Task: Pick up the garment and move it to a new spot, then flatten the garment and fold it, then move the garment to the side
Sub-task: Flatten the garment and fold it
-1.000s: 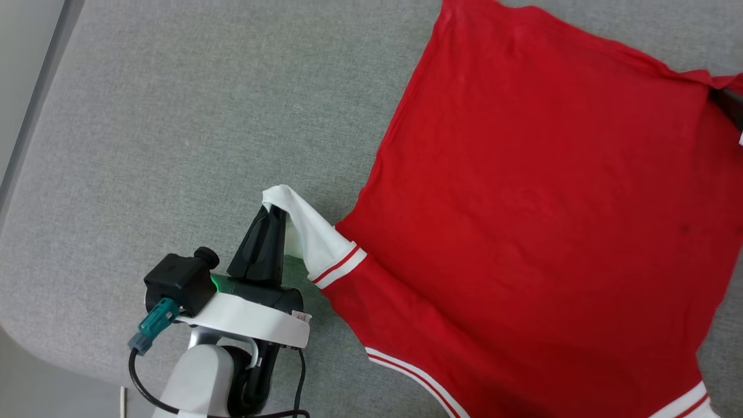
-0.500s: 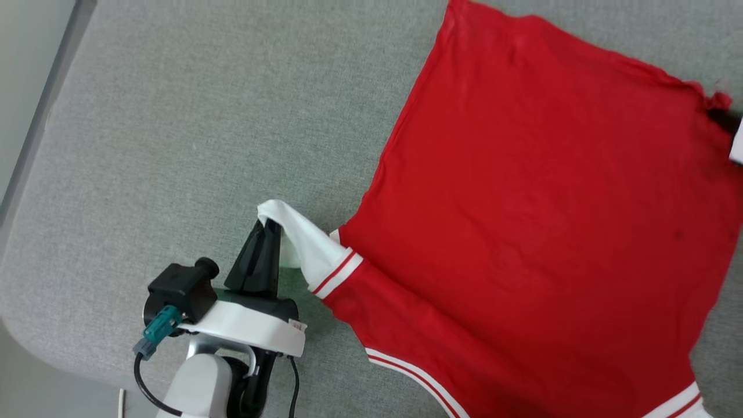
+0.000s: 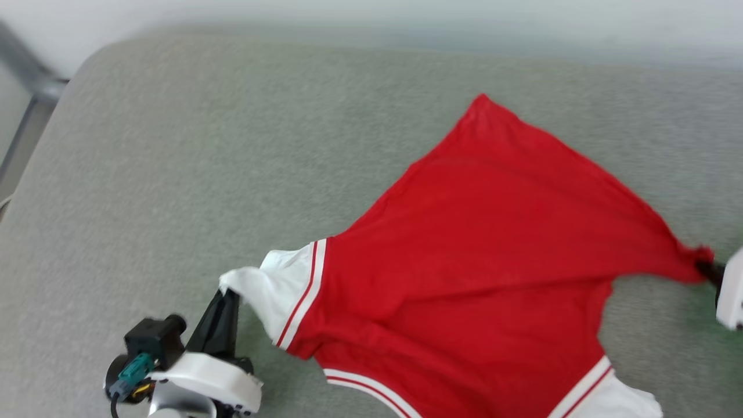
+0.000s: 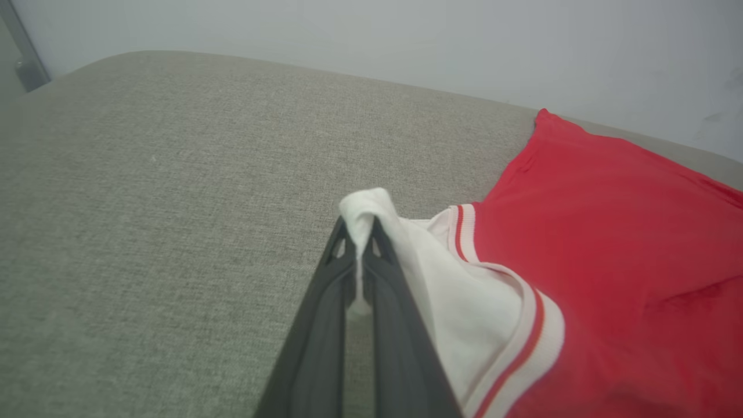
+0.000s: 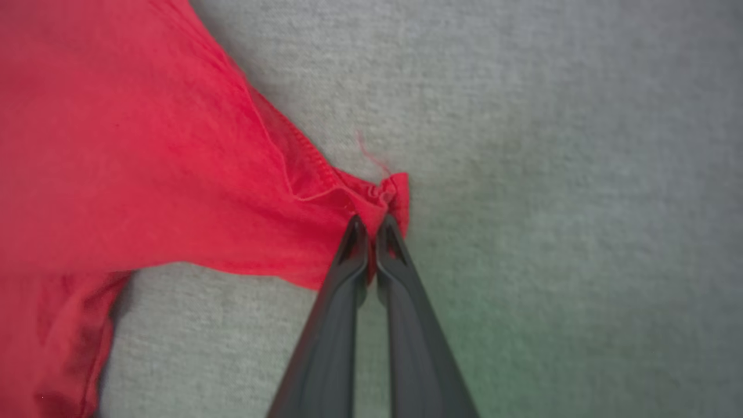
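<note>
The garment [image 3: 476,255], a red shirt with white striped-trim sleeves, lies back-up on the grey padded surface [image 3: 203,145], stretched between both grippers. At the lower left my left gripper [image 3: 229,293] is shut on the tip of a white sleeve [image 3: 273,293]; the left wrist view shows that sleeve [image 4: 371,215] pinched between the dark fingers of the left gripper [image 4: 360,229]. My right gripper [image 3: 705,268] at the right edge is shut on a bunched red hem corner. In the right wrist view the right gripper [image 5: 371,223] pinches that corner [image 5: 392,191], and the garment [image 5: 116,145] spreads off to the left.
The grey surface has a rounded edge at the far left and a far edge along a pale wall [image 3: 371,17]. A metal frame post [image 3: 35,87] stands beyond its left corner. Bare grey surface lies left of and behind the garment.
The head camera has tilted up, bringing the wall into view. The right gripper has shut on the hem corner and pulled it towards me, folding the garment's far part. The left gripper keeps the sleeve.
</note>
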{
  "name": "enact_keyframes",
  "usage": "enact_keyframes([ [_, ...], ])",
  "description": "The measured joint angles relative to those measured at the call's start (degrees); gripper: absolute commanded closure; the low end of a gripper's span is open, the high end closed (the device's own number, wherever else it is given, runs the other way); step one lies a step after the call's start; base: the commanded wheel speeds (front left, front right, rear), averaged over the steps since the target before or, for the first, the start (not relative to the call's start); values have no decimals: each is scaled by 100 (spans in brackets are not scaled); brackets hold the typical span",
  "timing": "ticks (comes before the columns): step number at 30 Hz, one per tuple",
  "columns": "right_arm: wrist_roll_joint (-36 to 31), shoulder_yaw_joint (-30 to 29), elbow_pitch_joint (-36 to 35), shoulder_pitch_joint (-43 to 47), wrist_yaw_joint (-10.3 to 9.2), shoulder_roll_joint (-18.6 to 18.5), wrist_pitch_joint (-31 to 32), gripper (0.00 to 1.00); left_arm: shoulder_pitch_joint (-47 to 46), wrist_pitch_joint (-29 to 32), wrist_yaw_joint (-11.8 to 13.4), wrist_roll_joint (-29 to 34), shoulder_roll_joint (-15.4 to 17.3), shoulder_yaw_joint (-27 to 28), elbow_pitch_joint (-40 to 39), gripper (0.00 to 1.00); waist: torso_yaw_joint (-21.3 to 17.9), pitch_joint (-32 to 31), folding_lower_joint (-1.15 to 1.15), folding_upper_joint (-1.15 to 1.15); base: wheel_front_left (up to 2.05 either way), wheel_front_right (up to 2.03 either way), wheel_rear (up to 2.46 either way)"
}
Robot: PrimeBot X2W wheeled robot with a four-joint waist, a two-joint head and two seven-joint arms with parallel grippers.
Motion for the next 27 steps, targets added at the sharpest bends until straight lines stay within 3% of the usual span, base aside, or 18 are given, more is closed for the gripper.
enact_keyframes([
  [9,-204,-990,-1174,2353,0,570,-105,100,554,171,114,-143,267,216,144,100,-817,-606,0,0,0,0,0],
  [18,-583,-2009,-2089,4184,-2,1894,218,100,813,291,194,-230,422,320,140,100,-1218,-910,-1,0,0,0,0],
  [19,-644,-2037,-2173,4279,-2,1998,219,68,816,321,229,-229,414,304,100,100,-1223,-898,-1,0,0,0,0],
  [20,-671,-2075,-2226,4350,-4,2116,203,6,821,328,238,-227,404,292,57,100,-1226,-883,-1,0,0,0,0],
  [21,-651,-2126,-2298,4356,-7,2234,154,0,827,354,250,-227,412,289,30,100,-1230,-869,-1,0,0,0,0],
  [27,-916,-2286,-2829,3806,-5,2231,-1241,0,734,368,254,-201,404,163,-107,100,-1098,-800,-1,0,0,0,0],
])
